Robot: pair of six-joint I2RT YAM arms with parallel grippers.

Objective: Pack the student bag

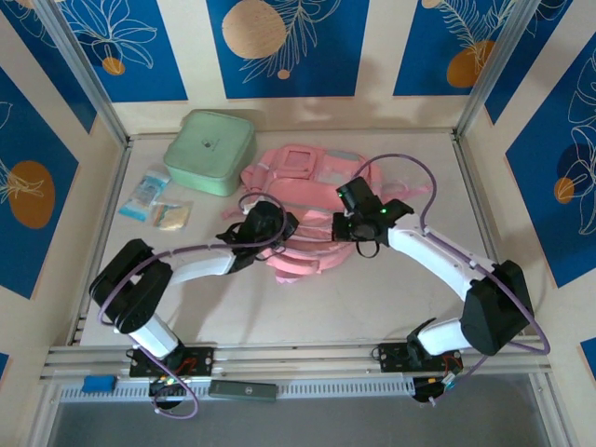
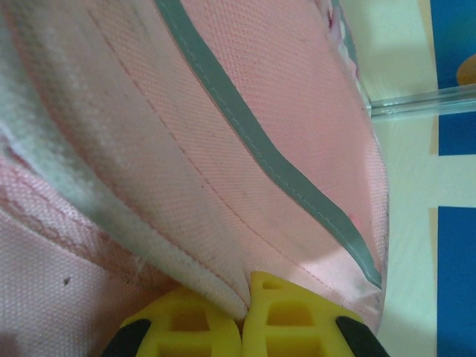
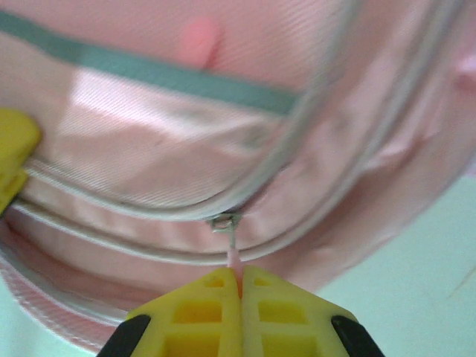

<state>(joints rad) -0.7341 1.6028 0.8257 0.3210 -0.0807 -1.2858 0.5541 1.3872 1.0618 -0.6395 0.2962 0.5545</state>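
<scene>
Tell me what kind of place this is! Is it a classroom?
Not a classroom; it looks like a robot practice booth. Two robot arms, the left arm and right arm, are bolted to a small table, metal frame posts fence it in, and blue leaf-print panels form the walls.

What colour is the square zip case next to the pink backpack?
The zip case is pale mint green; the top external view shows it best.
</scene>
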